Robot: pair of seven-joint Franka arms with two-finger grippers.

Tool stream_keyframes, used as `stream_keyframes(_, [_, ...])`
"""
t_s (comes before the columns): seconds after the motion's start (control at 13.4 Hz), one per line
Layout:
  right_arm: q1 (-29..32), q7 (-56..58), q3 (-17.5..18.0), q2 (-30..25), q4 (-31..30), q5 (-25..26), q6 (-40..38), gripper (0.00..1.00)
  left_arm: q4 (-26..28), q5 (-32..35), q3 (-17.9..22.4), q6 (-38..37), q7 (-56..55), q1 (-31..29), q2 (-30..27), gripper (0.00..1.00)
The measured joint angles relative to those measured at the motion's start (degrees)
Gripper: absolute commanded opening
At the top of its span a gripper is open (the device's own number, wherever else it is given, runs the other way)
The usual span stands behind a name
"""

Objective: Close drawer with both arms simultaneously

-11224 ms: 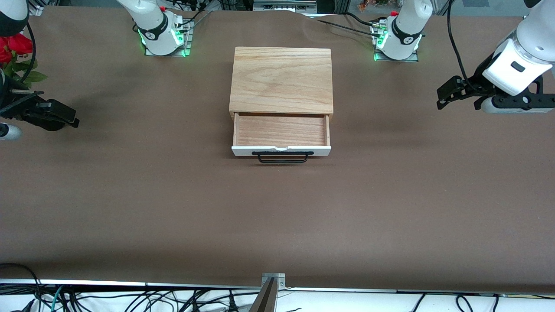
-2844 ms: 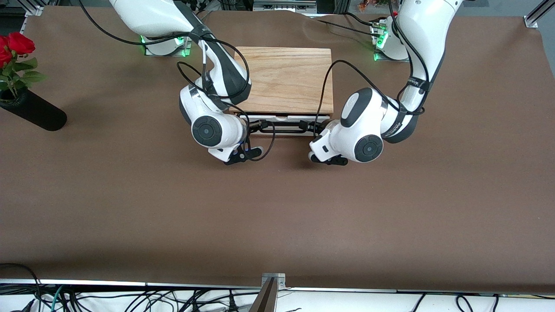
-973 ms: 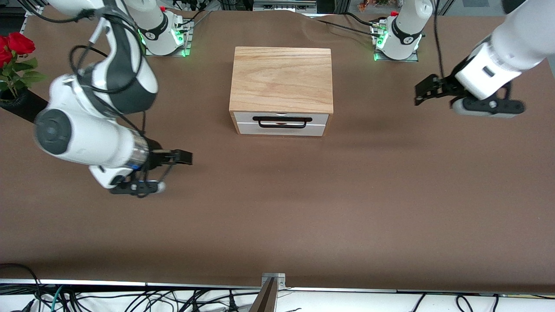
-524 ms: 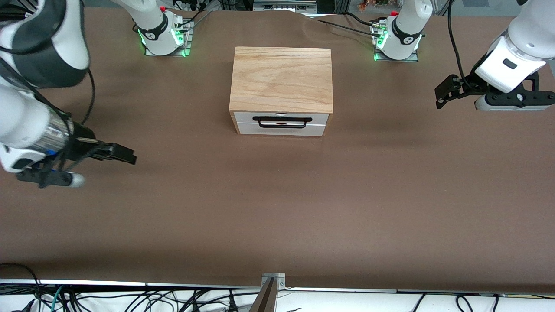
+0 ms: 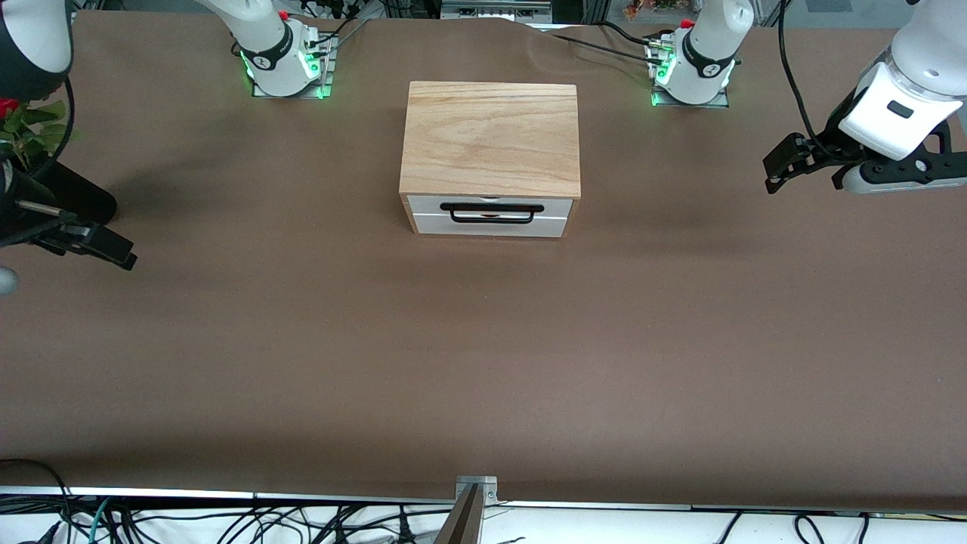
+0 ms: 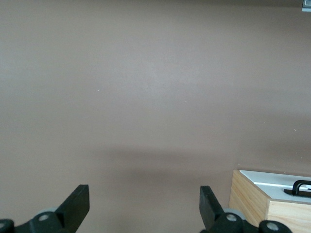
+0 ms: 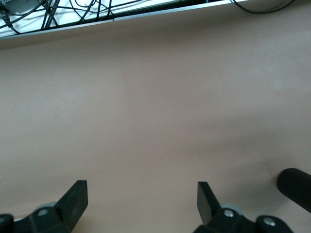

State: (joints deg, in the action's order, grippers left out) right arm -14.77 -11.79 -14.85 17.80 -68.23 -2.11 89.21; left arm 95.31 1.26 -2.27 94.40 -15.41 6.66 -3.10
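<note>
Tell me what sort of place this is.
Probably a robotics lab bench: two arms bolted to a brown-covered table, the left gripper and right gripper open at either end, a lone wooden drawer box, and loose cables along the edge.

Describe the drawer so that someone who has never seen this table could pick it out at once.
Start at the oak box in the middle of the brown table, between the two arm bases. The drawer is the white panel on the side of the box that faces the front camera, pushed in flush. Its thin black wire handle sets it apart from the plain wooden top.
</note>
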Motion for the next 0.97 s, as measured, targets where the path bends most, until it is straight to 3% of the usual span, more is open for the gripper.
stream_keyframes(0.22, [5.06,0.00,5.31,-3.32,-3.47,1.20,-0.02,1.00,0.00,0.00,-0.10,0.00,-0.32,0.13,-0.06,1.00])
stream_keyframes(0.52, [11.89,0.00,15.26,-7.20,-10.04,5.12,0.50,1.00,0.00,0.00,-0.11,0.13,-0.99,0.32,-0.06,1.00])
stream_keyframes(0.97, [12.91,1.15,17.22,-7.97,-12.38,5.59,0.57,1.00,-0.70,0.01,0.85,0.15,-1.17,0.03,0.61,1.00])
